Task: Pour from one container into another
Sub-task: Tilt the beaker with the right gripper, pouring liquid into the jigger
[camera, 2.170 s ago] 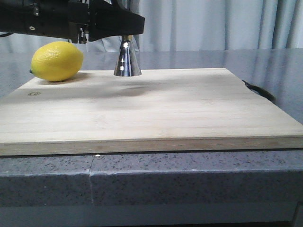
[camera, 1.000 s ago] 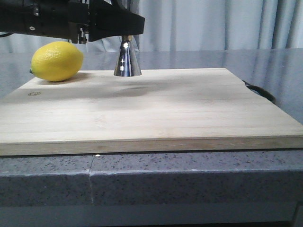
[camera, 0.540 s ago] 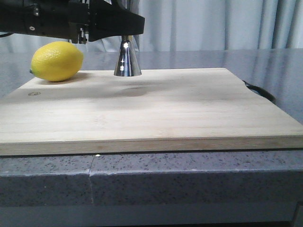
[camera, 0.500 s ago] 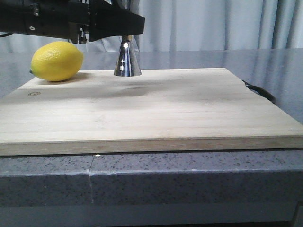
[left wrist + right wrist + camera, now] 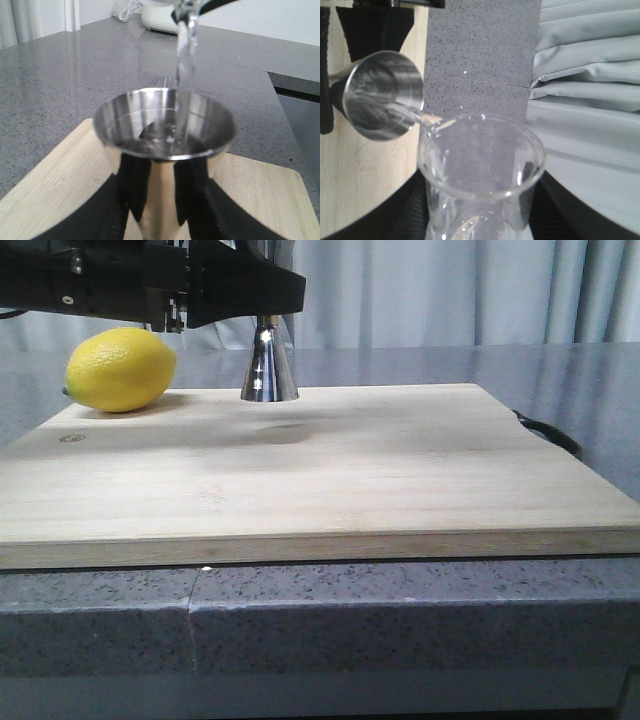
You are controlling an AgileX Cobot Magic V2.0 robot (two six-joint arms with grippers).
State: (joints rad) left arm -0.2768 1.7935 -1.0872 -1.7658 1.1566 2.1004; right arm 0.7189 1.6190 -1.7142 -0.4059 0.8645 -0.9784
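Observation:
The steel jigger (image 5: 268, 365) is held upright in the air above the wooden board (image 5: 320, 470). My left gripper (image 5: 162, 200) is shut on its narrow waist, one black finger on each side. In the left wrist view the jigger's open cup (image 5: 165, 125) holds some clear liquid, and a thin stream (image 5: 184, 75) falls into it. My right gripper (image 5: 482, 220) is shut on the clear glass beaker (image 5: 480, 165), which is tilted with its spout just over the jigger's rim (image 5: 382, 95). The front view shows neither the beaker nor the right gripper.
A yellow lemon (image 5: 120, 368) lies on the board's back left corner, close to the jigger. The board rests on a grey speckled counter (image 5: 400, 620). A black handle (image 5: 550, 430) sticks out at the board's right edge. Pale curtains hang behind.

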